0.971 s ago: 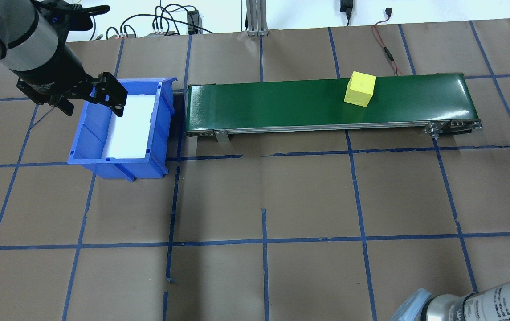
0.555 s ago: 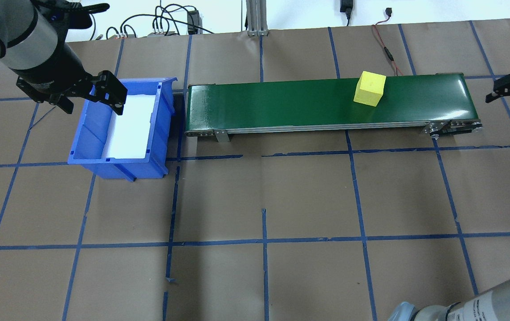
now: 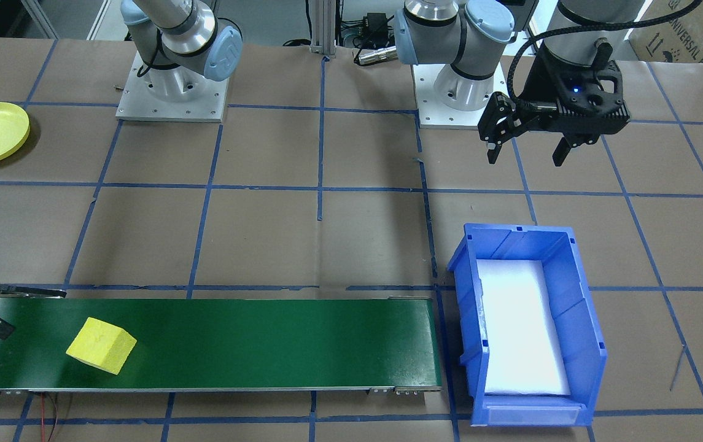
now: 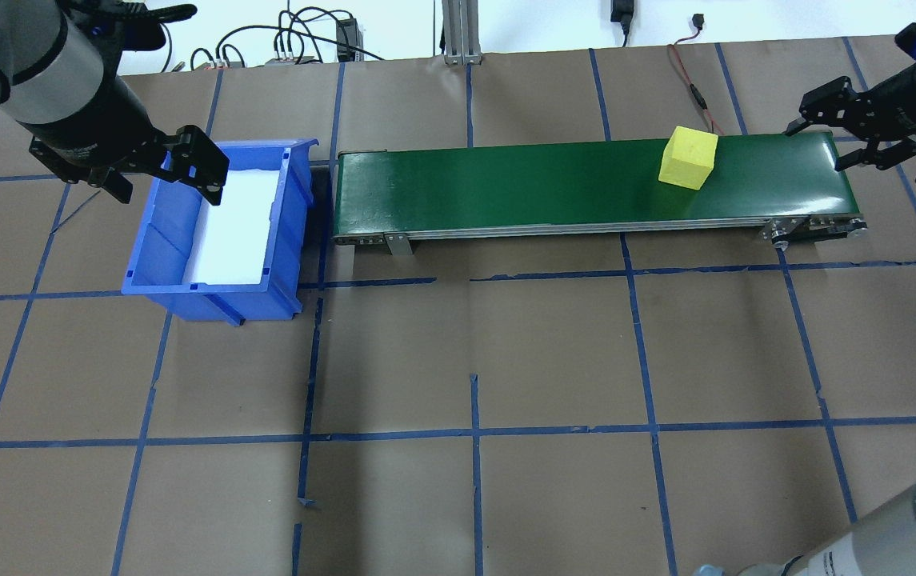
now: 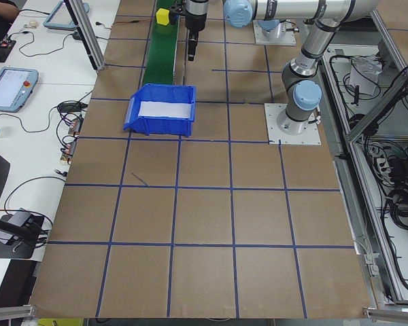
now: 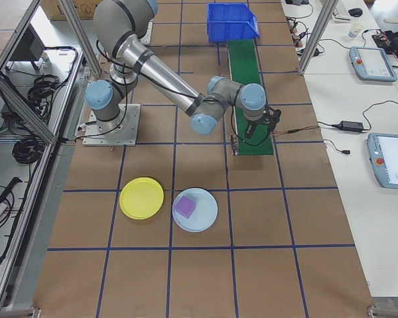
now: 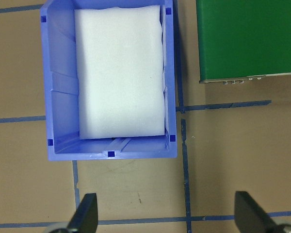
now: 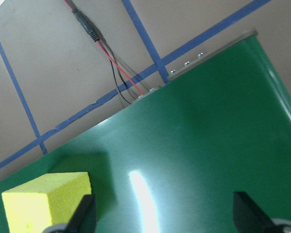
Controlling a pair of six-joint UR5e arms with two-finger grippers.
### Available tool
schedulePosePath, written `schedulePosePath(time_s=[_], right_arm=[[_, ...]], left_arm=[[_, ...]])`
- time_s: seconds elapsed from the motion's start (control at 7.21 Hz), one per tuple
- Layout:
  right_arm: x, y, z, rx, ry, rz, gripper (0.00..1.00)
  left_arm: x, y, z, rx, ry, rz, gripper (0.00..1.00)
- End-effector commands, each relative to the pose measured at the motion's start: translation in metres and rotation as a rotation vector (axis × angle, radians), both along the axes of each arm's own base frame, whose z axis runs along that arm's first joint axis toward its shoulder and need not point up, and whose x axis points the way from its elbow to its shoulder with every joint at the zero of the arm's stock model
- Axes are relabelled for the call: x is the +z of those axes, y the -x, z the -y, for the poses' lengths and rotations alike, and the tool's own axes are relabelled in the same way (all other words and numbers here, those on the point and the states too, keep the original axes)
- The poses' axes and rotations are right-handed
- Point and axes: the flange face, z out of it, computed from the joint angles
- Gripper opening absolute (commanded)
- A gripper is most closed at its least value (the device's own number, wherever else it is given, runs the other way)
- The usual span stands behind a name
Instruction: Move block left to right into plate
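The brown paper-covered counter, gridded with blue tape, carries a long green conveyor belt running left to right along its far side. At the belt's left end, just beside it, stands a blue plastic bin lined with a white foam sheet.

The round, shallow yellow plastic plate with a raised rim lies bare on the counter at the right end, well apart from the belt, just beside a pale blue plate that holds a small purple block.

The left gripper hangs above the counter on the near side of the bin, its two black fingers spread wide with nothing between them. The right gripper hovers over the belt's right end, its fingers likewise apart and empty.

The yellow foam cube sits on the belt towards its right end, near the far edge and turned slightly askew to the belt. It has matte, faintly grainy faces and crisp edges, and is well short of the right gripper, touching nothing but the belt.
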Motion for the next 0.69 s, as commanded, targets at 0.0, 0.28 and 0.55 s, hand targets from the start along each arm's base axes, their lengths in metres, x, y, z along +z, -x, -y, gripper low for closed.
schedulePosePath(time_s=[0.0,0.28,0.55], right_arm=[[-0.006,-0.037,0.016,0.027,0.019,0.019,1.00],[-0.015,-0.042,0.024,0.034,0.034,0.015,1.00],[-0.020,-0.050,0.026,0.047,0.029,0.020,1.00]], left_arm=[[0.000,0.000,0.000,0.001,-0.001,0.000,1.00],[0.000,0.000,-0.001,0.001,0.000,0.000,1.00],[0.002,0.000,-0.002,-0.001,0.004,0.001,1.00]])
